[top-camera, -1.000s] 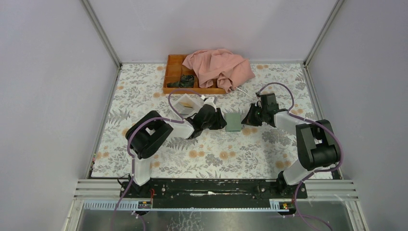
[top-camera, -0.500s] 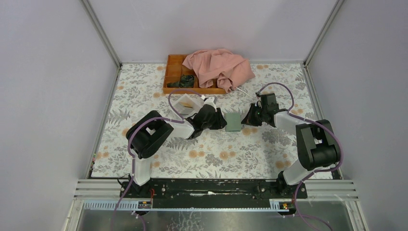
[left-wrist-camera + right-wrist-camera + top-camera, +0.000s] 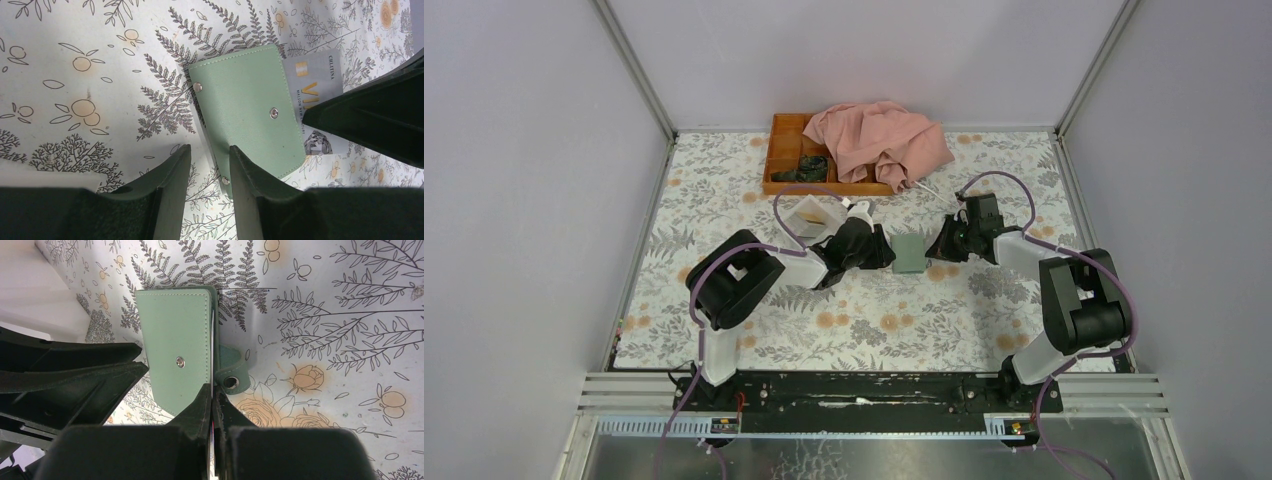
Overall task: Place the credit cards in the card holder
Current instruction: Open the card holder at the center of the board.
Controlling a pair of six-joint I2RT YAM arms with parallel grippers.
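Top external view: the card holder (image 3: 911, 253) lies flat on the flowered tablecloth (image 3: 724, 200) near the middle of the frame. The left gripper (image 3: 886, 252) is just to its left and the right gripper (image 3: 936, 248) just to its right. A white box (image 3: 807, 213) sits up and left of the left gripper. Higher up is an orange tray (image 3: 782, 150) with a pink cloth (image 3: 879, 140) draped over its right part.

Left wrist view: the card holder lies closed at centre, with a grey card (image 3: 320, 85) sticking out of its right side. The left gripper's fingers stand partly apart at the bottom, straddling the card holder's lower corner. Contact cannot be told.

Right wrist view: the right gripper's fingers are pressed together at bottom centre, with their tips at the card holder's right edge beside its snap strap (image 3: 230, 375). Whether they pinch a card cannot be told.
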